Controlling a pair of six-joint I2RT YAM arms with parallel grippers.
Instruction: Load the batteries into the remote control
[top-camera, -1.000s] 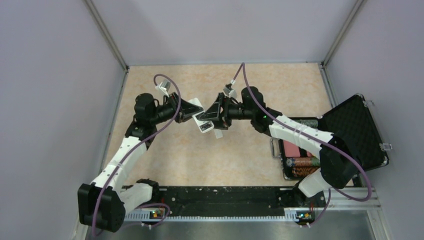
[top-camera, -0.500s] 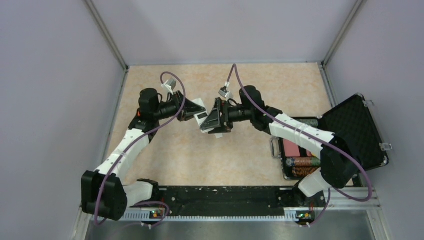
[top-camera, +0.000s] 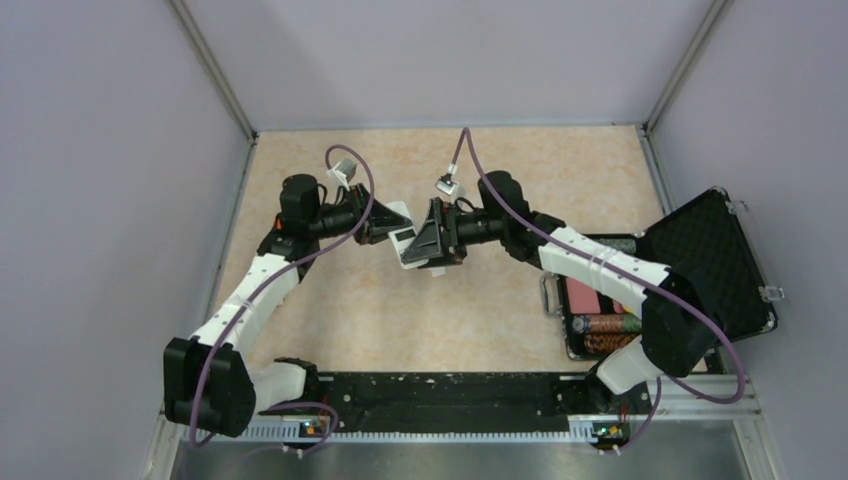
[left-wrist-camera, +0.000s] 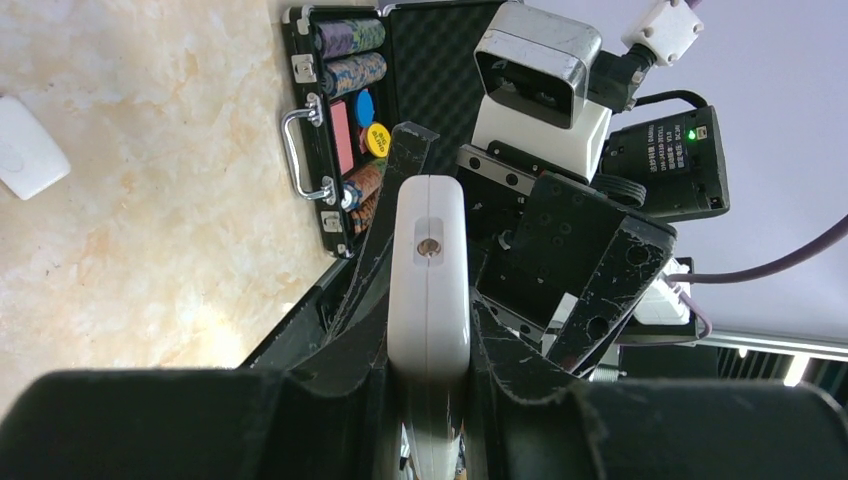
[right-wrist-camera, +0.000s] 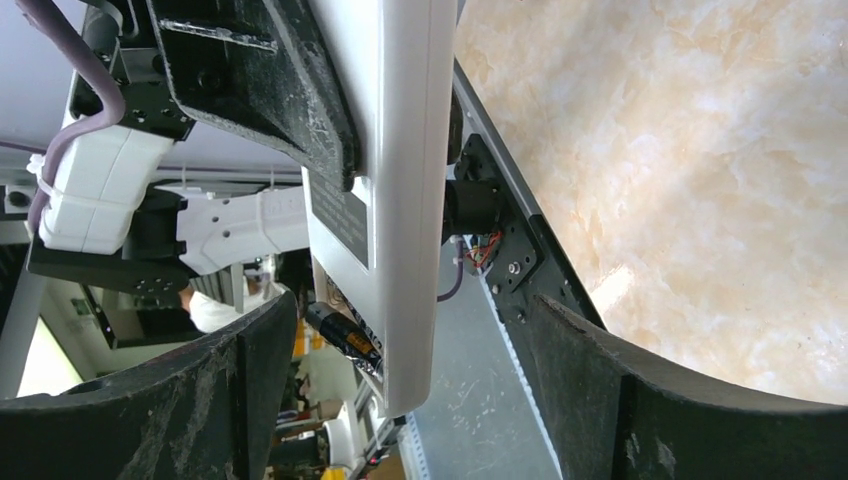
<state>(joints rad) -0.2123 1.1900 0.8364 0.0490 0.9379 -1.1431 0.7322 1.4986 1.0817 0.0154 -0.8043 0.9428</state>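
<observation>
The left gripper (left-wrist-camera: 428, 340) clamped the remote (left-wrist-camera: 430, 250) aloft, its long axis lying crosswise to the right gripper (right-wrist-camera: 410, 310), whose fingers stood wide on either side of the far end; one battery (right-wrist-camera: 340, 335) seemingly sat on its dark side

Two arms of white moulded link shells (top-camera: 243, 303) joined by black cylindrical motor housings (top-camera: 298, 190), each trailing a purple cable (left-wrist-camera: 770, 265) with a white plug (left-wrist-camera: 660, 25). On the left gripper (left-wrist-camera: 430, 335) and the right gripper (right-wrist-camera: 410, 310), matte black wedge-shaped fingers (right-wrist-camera: 650, 400), edges scuffed and scratched pale. Wrist fittings: silver-faced camera block (left-wrist-camera: 528, 65) on a white mount (left-wrist-camera: 540, 130); black box (left-wrist-camera: 670, 165) with printed white lettering and a lit green lamp (left-wrist-camera: 690, 133); black plate (left-wrist-camera: 575, 235) with small round holes.
</observation>
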